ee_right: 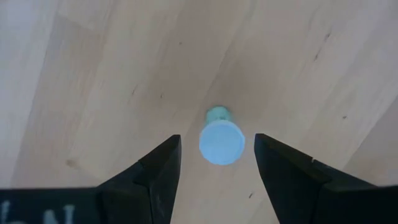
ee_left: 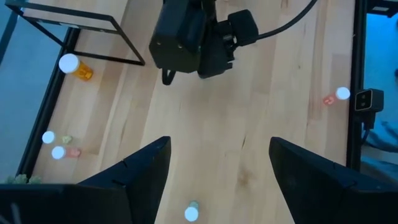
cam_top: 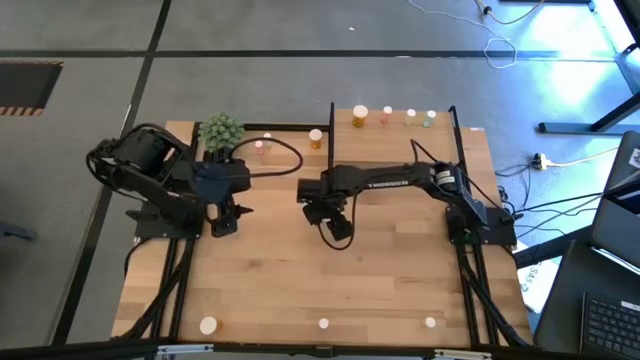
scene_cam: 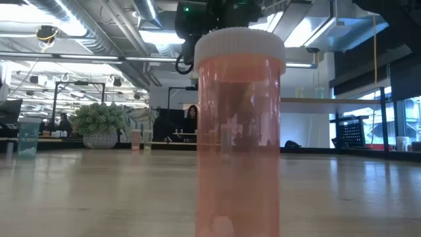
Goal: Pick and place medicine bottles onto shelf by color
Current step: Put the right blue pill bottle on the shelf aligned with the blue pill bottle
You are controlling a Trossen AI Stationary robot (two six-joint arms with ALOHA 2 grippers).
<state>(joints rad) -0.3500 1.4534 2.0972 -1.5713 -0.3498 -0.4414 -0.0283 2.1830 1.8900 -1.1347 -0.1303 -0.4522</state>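
A small green medicine bottle [ee_right: 217, 114] with a pale cap [ee_right: 221, 142] stands upright on the wooden table. My right gripper [ee_right: 217, 146] points down over it near the table's middle [cam_top: 338, 228], open, one finger on either side and a gap showing at each side. My left gripper [ee_left: 217, 155] hangs open above the table's left part [cam_top: 222, 218], holding nothing; another small bottle [ee_left: 191, 213] stands below it. The shelf [cam_top: 392, 128] stands at the far edge with an orange bottle [cam_top: 360, 115] and three tiny ones on it.
A loose orange bottle [cam_top: 316, 137], a pink one and a pale yellow-green one stand near the green plant ball [cam_top: 220, 130]. Three bottles [cam_top: 324, 323] stand along the near edge, one of them [scene_cam: 240, 131] filling the low view. Black frame rails run along both table sides.
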